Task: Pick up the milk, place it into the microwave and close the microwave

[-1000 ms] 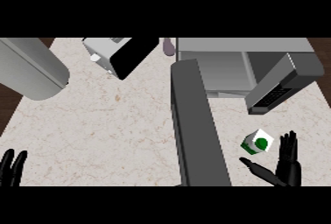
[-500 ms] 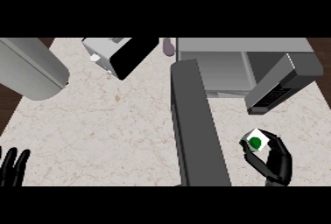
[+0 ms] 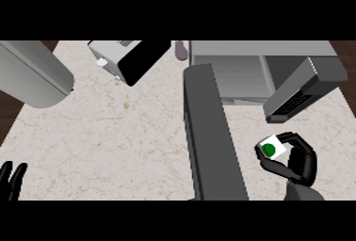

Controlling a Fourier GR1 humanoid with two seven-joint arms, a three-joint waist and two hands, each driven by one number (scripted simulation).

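From the head view, the black right hand (image 3: 297, 162) has its fingers and thumb curled round the small white milk carton with a green round mark (image 3: 272, 148), just right of the grey microwave's open dark door (image 3: 212, 136) above the pale marbled surface (image 3: 104, 136). The pick-up looks done. Next, the carton must travel up into the open grey microwave cavity (image 3: 240, 77). The left hand (image 3: 12, 179) rests released at the lower-left edge.
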